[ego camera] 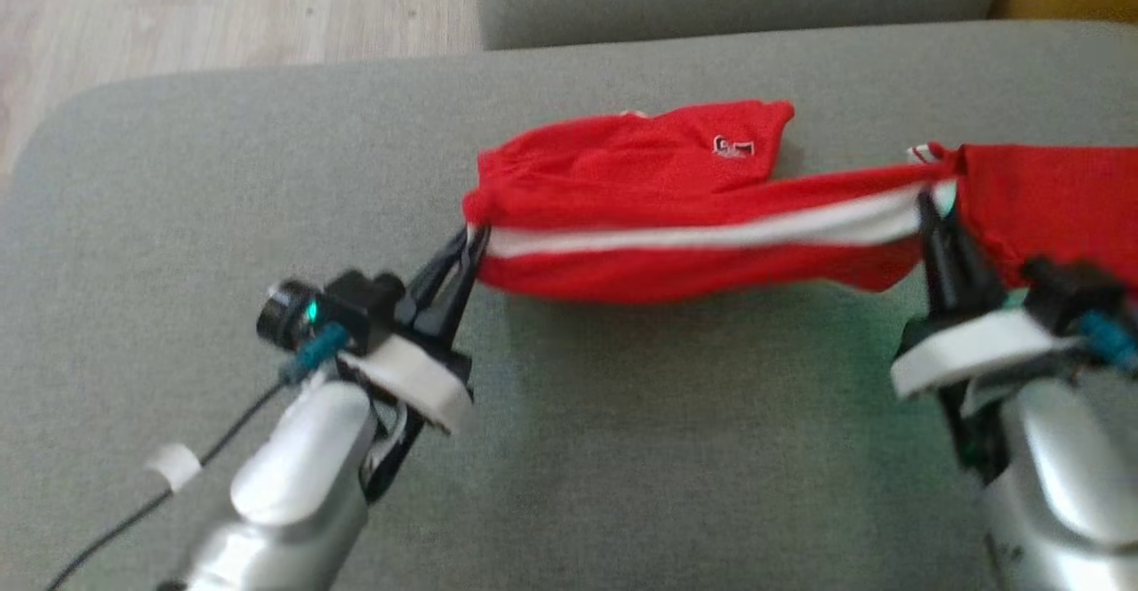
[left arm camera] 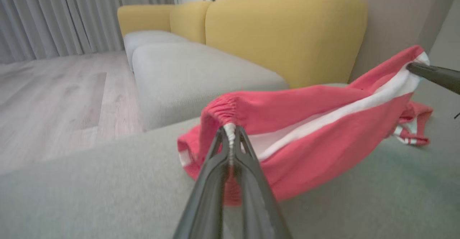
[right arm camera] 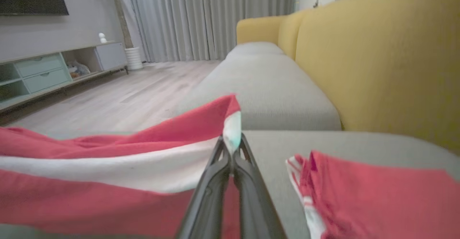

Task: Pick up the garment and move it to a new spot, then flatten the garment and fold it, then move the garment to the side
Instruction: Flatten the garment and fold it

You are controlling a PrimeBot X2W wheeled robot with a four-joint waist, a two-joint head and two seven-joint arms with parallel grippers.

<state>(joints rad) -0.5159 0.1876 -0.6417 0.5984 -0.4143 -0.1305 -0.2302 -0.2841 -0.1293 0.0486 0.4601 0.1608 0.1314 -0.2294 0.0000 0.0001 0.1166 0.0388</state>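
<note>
Nearest in the head view, the 2 grippers hold the red garment stretched between them just above the grey seat cushion. The left gripper is clamped on the gathered elastic edge at the garment's left end. The right gripper is pinched shut on the right end, at the 1 white stripe that runs along the cloth.

The left wrist view brings that elastic edge close between the closed fingers and shows the garment's belly sagging towards the cushion. Farther up the head view, a small white emblem sits on the red cloth, too blurred to read.

In the right wrist view a second red piece with striped trim lies flat on the cushion beside the gripper; whether it joins the held cloth cannot be told. Beyond stand 3 yellow backrests, the wooden floor, grey curtains and a low cabinet.
</note>
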